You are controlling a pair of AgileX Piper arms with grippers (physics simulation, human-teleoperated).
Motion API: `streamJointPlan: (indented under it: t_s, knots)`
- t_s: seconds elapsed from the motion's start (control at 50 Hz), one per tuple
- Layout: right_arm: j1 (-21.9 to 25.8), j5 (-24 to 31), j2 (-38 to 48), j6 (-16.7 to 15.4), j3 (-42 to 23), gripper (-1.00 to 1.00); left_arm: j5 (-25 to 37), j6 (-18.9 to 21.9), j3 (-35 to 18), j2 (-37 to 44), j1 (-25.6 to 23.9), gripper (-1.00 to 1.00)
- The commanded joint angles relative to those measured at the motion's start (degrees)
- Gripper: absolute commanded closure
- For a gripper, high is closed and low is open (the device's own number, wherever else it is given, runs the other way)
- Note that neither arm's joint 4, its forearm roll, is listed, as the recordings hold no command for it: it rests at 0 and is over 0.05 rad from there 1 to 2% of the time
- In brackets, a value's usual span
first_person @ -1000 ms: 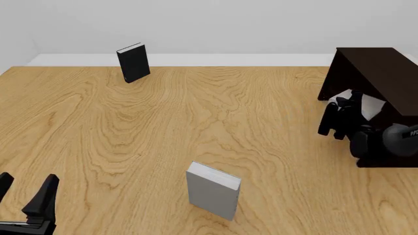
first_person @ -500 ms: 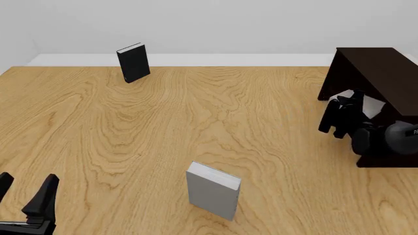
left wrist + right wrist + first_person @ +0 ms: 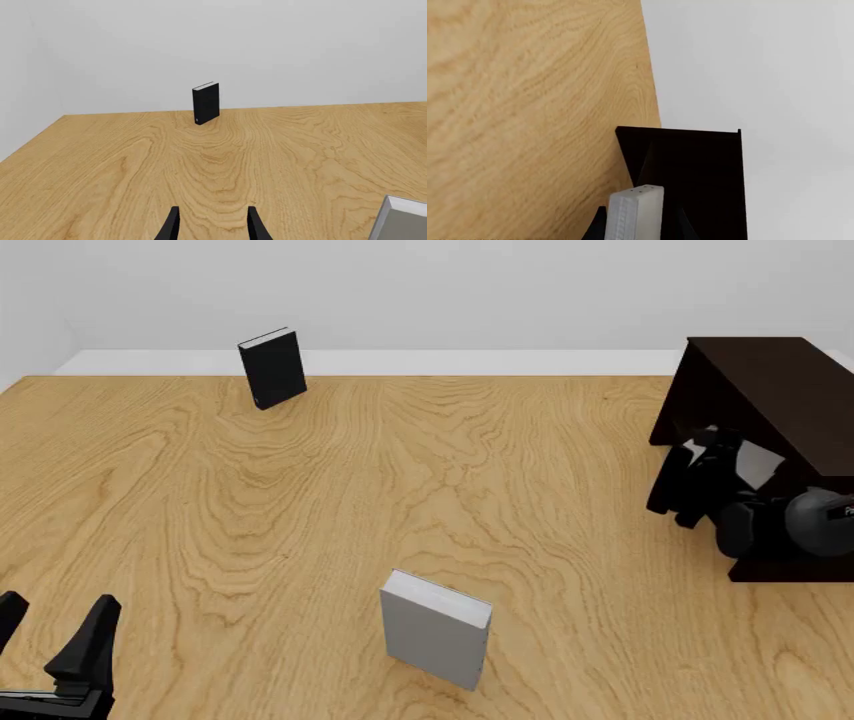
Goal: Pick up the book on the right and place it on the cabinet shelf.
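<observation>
The light-grey book [image 3: 757, 462] is tilted at the mouth of the dark brown cabinet [image 3: 774, 380], partly inside the cabinet shelf recess and partly hidden by the arm. My right gripper [image 3: 690, 480] is open around it just in front of the opening. In the right wrist view the book [image 3: 635, 210] stands between the fingers [image 3: 598, 226], with the cabinet [image 3: 694, 165] straight ahead. My left gripper [image 3: 51, 638] rests open near the table's front left corner, nothing between its fingers [image 3: 172, 227].
A squat grey book [image 3: 434, 632] stands upright at front centre, its corner showing in the left wrist view [image 3: 400, 220]. A black book [image 3: 272, 367] stands at the far left back, also the black book [image 3: 206, 103]. The wooden table [image 3: 400, 490] ends at a white wall.
My right gripper has shifted slightly left, away from the cabinet opening, and the book has hardly moved. The left arm and the other books have not moved.
</observation>
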Motion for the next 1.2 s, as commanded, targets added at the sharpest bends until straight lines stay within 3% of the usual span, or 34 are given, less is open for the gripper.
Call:
streamJointPlan:
  t_s: [0.02, 1.2]
  knots:
    - [0.4, 0.5, -0.2, 0.9, 0.3, -1.00, -0.1, 0.0, 0.0, 0.2, 0.0, -1.00]
    - [4.9, 2.9, 0.2, 2.9, -1.9, -1.00, 0.3, -0.4, 0.0, -0.3, 0.1, -1.00]
